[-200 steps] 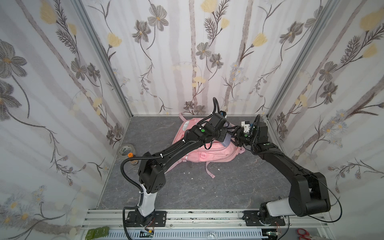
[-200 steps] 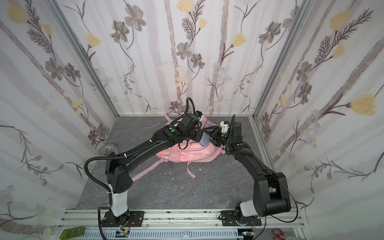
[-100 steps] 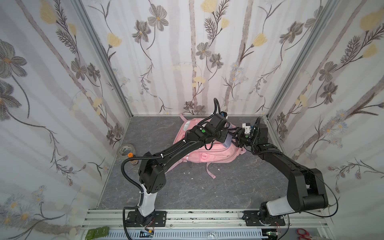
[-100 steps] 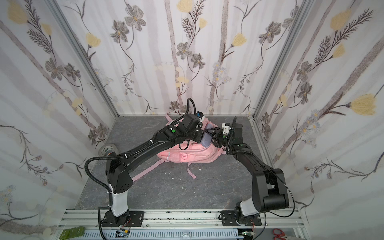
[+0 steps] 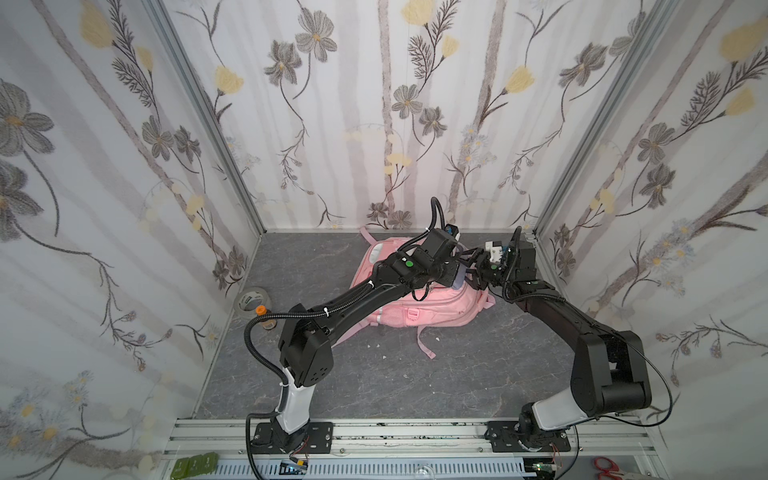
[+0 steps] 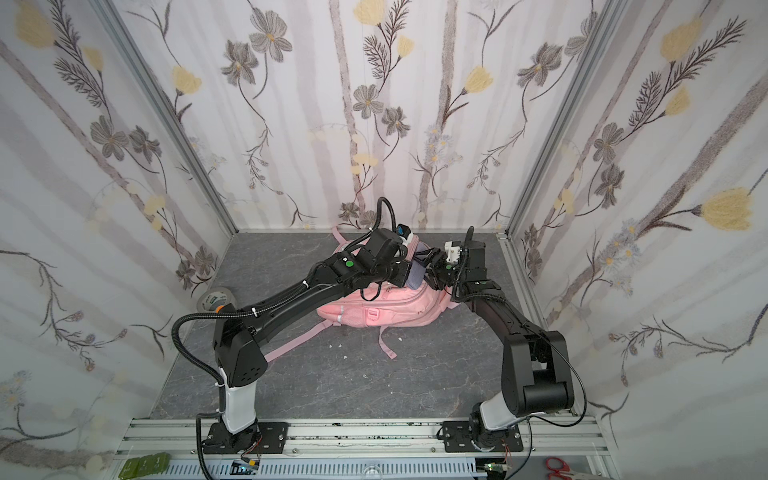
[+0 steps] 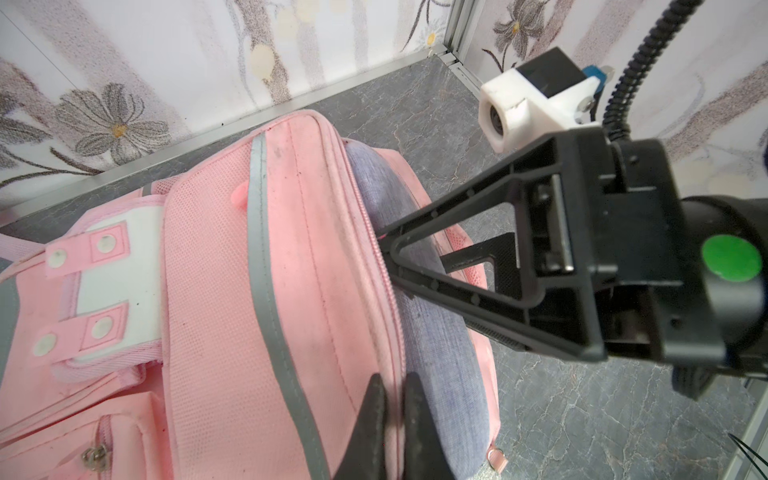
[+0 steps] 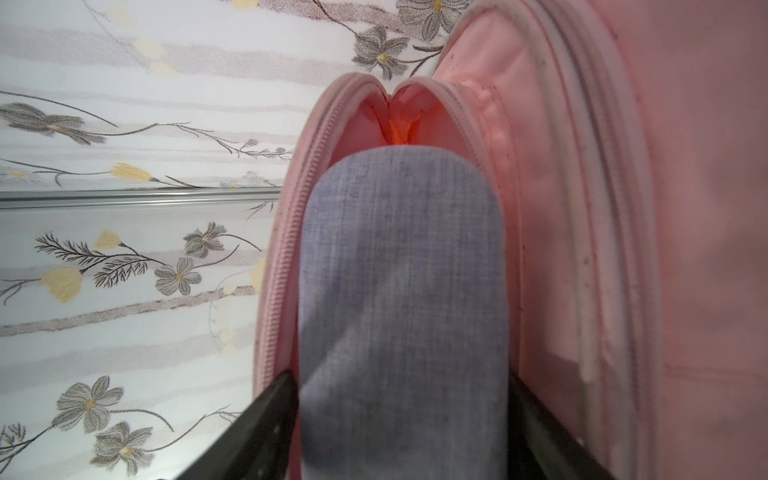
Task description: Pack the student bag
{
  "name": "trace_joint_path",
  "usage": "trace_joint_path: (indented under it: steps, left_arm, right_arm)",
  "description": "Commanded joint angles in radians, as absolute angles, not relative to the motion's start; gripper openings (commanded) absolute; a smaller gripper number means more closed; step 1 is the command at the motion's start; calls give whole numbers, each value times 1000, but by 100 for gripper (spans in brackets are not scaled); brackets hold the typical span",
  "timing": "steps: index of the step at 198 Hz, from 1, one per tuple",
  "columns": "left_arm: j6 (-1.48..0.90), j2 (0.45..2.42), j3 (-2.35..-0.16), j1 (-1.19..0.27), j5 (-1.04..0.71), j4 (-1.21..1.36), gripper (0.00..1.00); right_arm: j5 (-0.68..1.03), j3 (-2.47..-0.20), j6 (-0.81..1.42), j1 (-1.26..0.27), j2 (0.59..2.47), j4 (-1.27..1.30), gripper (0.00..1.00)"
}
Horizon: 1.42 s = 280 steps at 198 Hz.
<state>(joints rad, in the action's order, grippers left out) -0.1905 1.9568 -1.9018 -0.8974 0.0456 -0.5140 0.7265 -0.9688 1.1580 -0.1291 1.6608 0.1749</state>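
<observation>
Student bag (image 5: 419, 316): pouch (image 8: 403, 311) half in, unmoved; packing unfinished. L gripper (image 7: 395, 419) clenched on zip edge; R gripper (image 8: 401, 376) straddles pouch, grasp unclear.

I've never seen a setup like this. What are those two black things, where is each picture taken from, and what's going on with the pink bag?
Two robot arms on a rail, each ending in a two-fingered gripper. The wide pictures come from two overhead cameras; the close-ups from cameras on the arms' wrists. On the grey table lies a pink backpack, with a tape roll near the left wall. The left gripper is shut on the zip edge of an open pocket. The right gripper has a finger on each side of a blue-grey fabric pouch partly inside that pocket; whether it squeezes the pouch I cannot tell.
</observation>
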Motion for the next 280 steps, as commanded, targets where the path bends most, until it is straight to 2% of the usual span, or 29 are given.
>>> trace_joint_path:
  steps: [1,18,91,116,173,237,280]
  left_arm:
    - [-172,1957,-1917,-903,15,-413,0]
    - [-172,1956,-1919,-902,18,-414,0]
    - [-173,1963,-1927,-902,23,-417,0]
    - [-176,1960,-1924,-902,19,-416,0]
    - [-187,1965,-1918,-902,2,-417,0]
    - [-189,1977,-1920,-903,0,-421,0]
    - [-196,1977,-1921,-902,0,-419,0]
  right_arm:
    - [780,-957,1184,-127,1637,257,79]
    - [787,-945,1192,-126,1625,265,78]
    - [791,-934,1216,-122,1603,282,58]
    - [786,-925,1234,-119,1603,289,57]
    - [791,-905,1355,-118,1573,410,45]
    - [816,-874,1438,-136,1564,505,38]
    - [798,-850,1426,-143,1555,495,41]
